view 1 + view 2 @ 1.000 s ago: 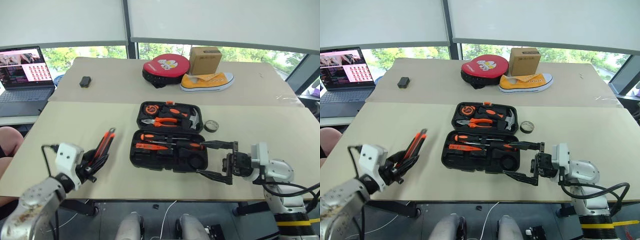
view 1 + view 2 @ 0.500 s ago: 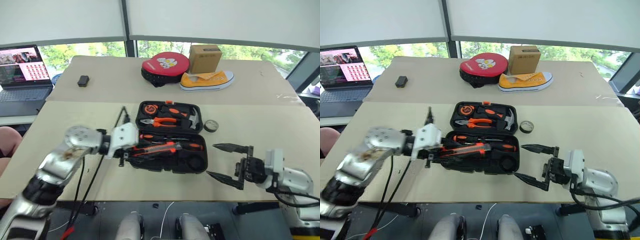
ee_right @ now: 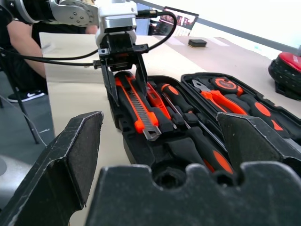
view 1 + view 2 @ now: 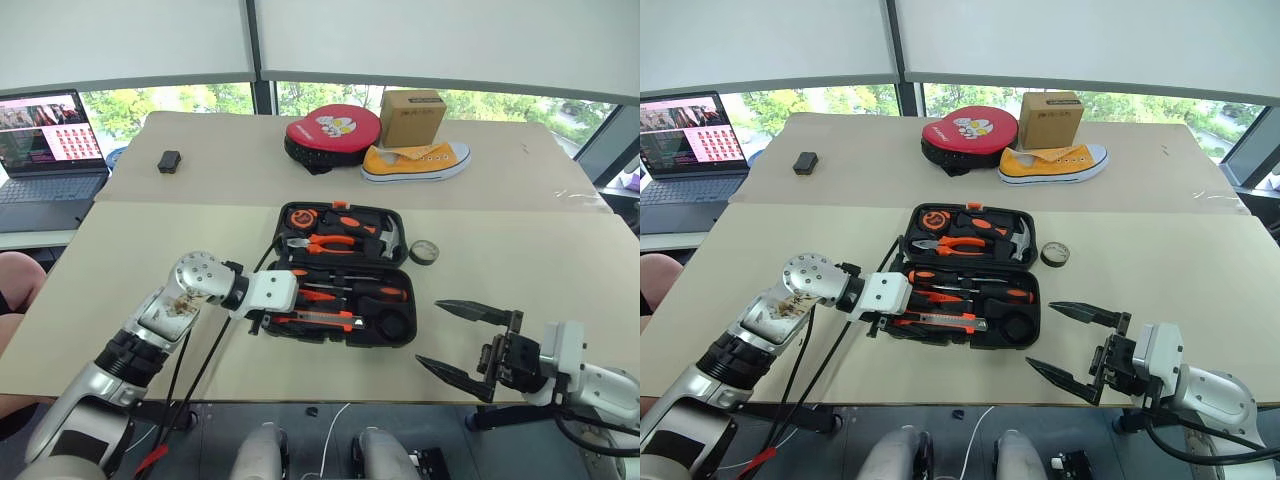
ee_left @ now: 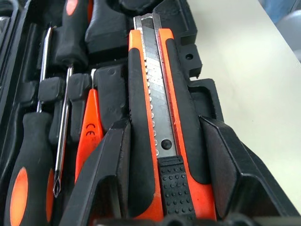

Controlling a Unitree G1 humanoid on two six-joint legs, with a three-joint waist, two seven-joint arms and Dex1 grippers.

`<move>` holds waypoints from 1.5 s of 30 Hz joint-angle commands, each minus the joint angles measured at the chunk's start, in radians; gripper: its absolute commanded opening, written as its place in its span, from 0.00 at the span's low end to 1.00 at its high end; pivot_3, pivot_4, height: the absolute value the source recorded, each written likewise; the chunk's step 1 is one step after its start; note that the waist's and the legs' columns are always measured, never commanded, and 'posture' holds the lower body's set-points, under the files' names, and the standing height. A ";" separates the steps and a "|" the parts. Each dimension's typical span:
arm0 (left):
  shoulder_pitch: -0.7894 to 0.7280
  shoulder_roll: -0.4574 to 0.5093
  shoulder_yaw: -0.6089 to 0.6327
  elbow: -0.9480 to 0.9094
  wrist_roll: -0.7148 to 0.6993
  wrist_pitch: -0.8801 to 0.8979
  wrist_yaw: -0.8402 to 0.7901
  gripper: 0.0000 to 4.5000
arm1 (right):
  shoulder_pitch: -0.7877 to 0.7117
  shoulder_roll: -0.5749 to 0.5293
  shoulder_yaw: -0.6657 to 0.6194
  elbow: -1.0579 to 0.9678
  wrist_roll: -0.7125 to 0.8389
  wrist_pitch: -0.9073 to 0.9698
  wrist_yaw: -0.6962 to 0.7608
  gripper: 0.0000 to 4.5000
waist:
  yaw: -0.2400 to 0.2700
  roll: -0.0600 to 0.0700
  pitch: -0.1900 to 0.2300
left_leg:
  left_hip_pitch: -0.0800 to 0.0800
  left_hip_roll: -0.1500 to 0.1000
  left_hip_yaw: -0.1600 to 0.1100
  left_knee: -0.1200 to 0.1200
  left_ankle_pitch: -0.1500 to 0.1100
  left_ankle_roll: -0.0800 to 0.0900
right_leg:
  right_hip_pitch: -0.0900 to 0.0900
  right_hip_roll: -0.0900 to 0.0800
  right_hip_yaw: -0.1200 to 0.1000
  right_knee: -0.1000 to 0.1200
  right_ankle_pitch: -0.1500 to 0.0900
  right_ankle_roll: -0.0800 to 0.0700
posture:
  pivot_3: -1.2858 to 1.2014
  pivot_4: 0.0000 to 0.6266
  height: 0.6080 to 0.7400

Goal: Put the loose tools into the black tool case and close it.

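Note:
The black tool case (image 4: 398, 339) lies open in the middle of the near table. My left gripper (image 4: 268, 316) is at the case's front left corner, shut on the orange-black utility knife (image 4: 318, 320), which lies along the front row of the lower half. In the left wrist view the fingers (image 5: 107, 175) press both sides of the knife (image 5: 149, 117). Two screwdrivers (image 4: 378, 290) and the slim orange tester pen (image 5: 90, 127) rest in slots behind it. The small dark tape roll (image 4: 423, 251) sits on the table right of the lid. My right gripper (image 4: 430, 332) hangs open off the case's front right.
Orange-handled pliers (image 4: 320, 242), a hammer and a tape measure fill the lid. On the far table are a round red-and-black pouch (image 4: 333, 133), a yellow shoe (image 4: 415, 162), a cardboard box (image 4: 411, 117) and a small black object (image 4: 169, 161). A laptop (image 4: 45, 150) stands far left.
My left arm swung right from the table's left front to the case, carrying the knife and lowering it onto the front row. The right gripper drew back from the case, still open.

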 commanded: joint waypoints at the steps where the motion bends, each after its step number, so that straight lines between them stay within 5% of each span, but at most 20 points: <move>1: 0.007 -0.017 -0.015 0.007 0.026 -0.006 0.006 0.38 | 0.016 -0.014 -0.036 -0.054 0.023 0.002 -0.016 1.00 | 0.000 0.000 0.000 | 0.000 0.000 0.000 0.000 0.000 0.000 | 0.000 0.000 0.000 0.000 0.000 0.000 | 0.52 0.24 1.00; 9: 0.008 -0.033 -0.028 0.030 0.063 0.024 0.004 0.38 | 0.008 -0.029 -0.017 -0.068 0.030 0.029 -0.031 1.00 | 0.000 0.000 0.000 | 0.001 0.000 -0.001 0.001 0.000 0.000 | 0.002 0.000 0.000 0.000 0.000 0.000 | 0.52 0.24 1.00; 11: 0.023 -0.019 -0.018 0.012 0.053 0.074 0.003 0.61 | 0.006 -0.032 -0.019 -0.067 0.033 0.035 -0.032 1.00 | -0.001 0.000 0.000 | 0.002 0.000 -0.001 0.001 0.000 0.000 | 0.003 0.000 0.000 0.000 0.000 0.000 | 0.52 0.24 1.00; 16: 0.033 -0.027 0.017 0.011 0.050 -0.010 0.037 0.96 | -0.018 -0.036 -0.010 -0.048 0.029 0.044 -0.030 1.00 | -0.007 0.000 0.000 | 0.003 0.001 -0.002 0.001 0.000 0.000 | 0.003 0.001 0.000 0.000 0.000 0.000 | 0.52 0.24 1.00; 23: 0.078 -0.070 0.159 -0.109 -0.165 0.100 0.042 0.99 | -0.055 -0.040 -0.003 -0.014 0.027 0.049 -0.020 1.00 | -0.002 0.000 0.000 | 0.000 0.001 -0.002 0.001 0.000 0.000 | 0.002 0.000 -0.001 0.000 0.000 0.000 | 0.52 0.24 1.00; 26: 0.102 -0.068 0.165 -0.104 -0.166 0.081 0.045 0.82 | -0.059 -0.038 0.002 -0.009 0.024 0.049 -0.021 1.00 | 0.000 0.000 0.000 | 0.001 0.000 -0.002 0.002 0.000 0.000 | 0.002 0.000 -0.001 0.001 0.000 0.000 | 0.52 0.24 1.00; 36: 0.152 -0.140 0.082 -0.046 -0.050 0.049 0.138 0.01 | -0.068 -0.022 0.031 -0.005 0.011 0.042 -0.043 1.00 | -0.001 0.000 0.000 | 0.001 0.000 -0.002 0.002 0.000 0.000 | 0.003 0.000 -0.001 0.001 0.000 0.000 | 0.52 0.24 1.00; 45: 0.145 -0.124 0.012 -0.018 0.023 0.097 0.140 0.01 | -0.040 -0.007 0.023 -0.002 0.002 0.018 -0.046 1.00 | 0.005 0.001 -0.002 | 0.003 0.000 -0.002 0.002 0.000 0.000 | 0.005 0.000 -0.001 0.000 0.000 0.000 | 0.52 0.24 1.00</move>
